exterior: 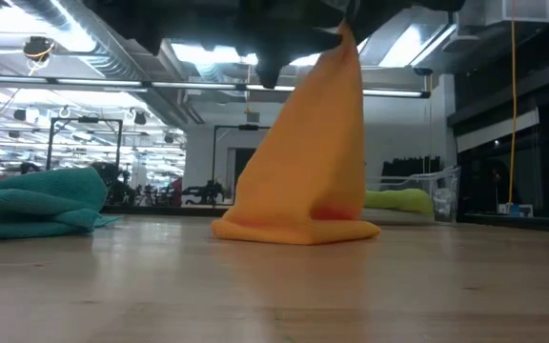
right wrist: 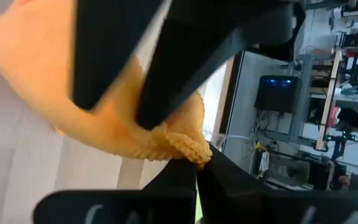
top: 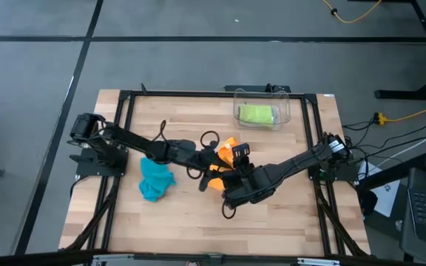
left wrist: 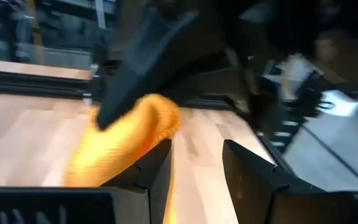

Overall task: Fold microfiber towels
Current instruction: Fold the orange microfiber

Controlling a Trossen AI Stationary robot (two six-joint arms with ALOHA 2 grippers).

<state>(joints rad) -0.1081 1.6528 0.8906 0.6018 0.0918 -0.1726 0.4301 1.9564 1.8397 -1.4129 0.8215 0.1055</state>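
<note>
The orange towel (top: pixel 226 151) hangs in a cone from my right gripper (right wrist: pixel 197 167), which is shut on its top; its lower end (exterior: pixel 294 229) lies bunched on the table. My left gripper (left wrist: pixel 197 171) is open right beside the raised cloth, which runs past the outer side of one finger and not between the fingers. The teal towel (top: pixel 156 179) lies crumpled on the table near the left arm. The lime green towel (top: pixel 257 114) lies in the clear bin (top: pixel 283 103). The grey towel is under it in the bin. My right gripper pinches a bunched bit of the orange towel's edge (right wrist: pixel 179 144) between its two fingers, seemingly several layers. In the low view the held top (exterior: pixel 346 38) is high above the table. The cloth hangs slack below it, its lower end on the wood.
The clear bin stands at the far right of the table. Black cables (top: pixel 209 139) lie on the wood beside the arms. A black frame (top: pixel 124 96) runs along the table's edges. Bare wood lies toward the near edge (top: pixel 198 229).
</note>
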